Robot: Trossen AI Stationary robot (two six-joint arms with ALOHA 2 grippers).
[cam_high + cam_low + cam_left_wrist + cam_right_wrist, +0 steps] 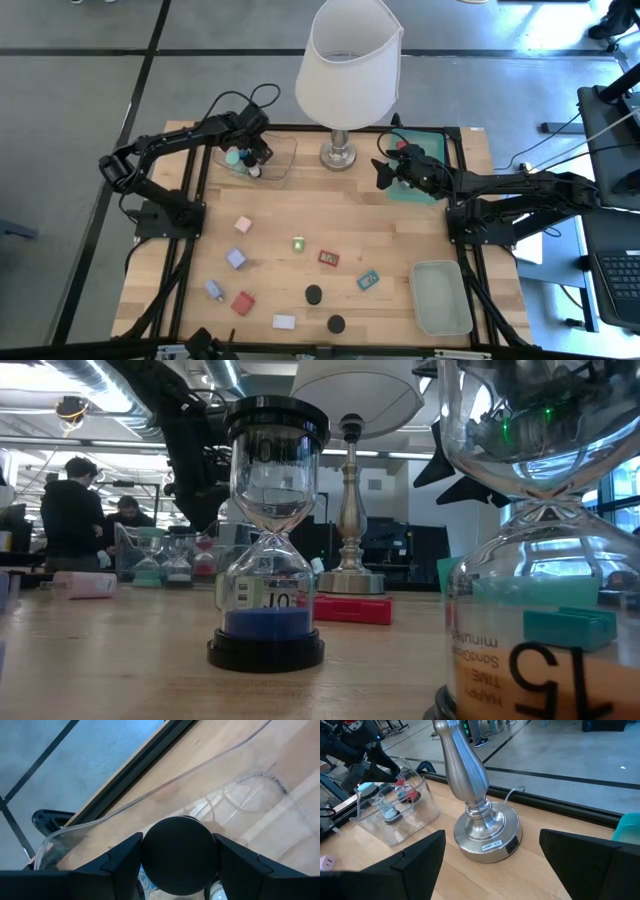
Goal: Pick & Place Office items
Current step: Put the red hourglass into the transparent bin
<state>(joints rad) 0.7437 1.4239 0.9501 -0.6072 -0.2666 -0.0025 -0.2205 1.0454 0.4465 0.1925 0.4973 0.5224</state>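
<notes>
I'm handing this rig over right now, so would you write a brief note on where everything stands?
Left gripper: over the clear tray at the table's far left, fingers either side of a black-capped hourglass; grip not certain.
Right gripper: open, empty, above the teal tray beside the lamp.
Done: a few timers already stand in the clear tray.
Left: about ten items loose on the near table; white bin looks empty.

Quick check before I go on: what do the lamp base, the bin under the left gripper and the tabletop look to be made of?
Lamp base: looks like brushed metal, silvery with soft highlights. Bin: clear plastic, probably; the items inside and the table show through its glossy walls. Tabletop: wood, pale with visible plank lines, matte. The left gripper hangs over the bin, holding a black round cap.
</notes>
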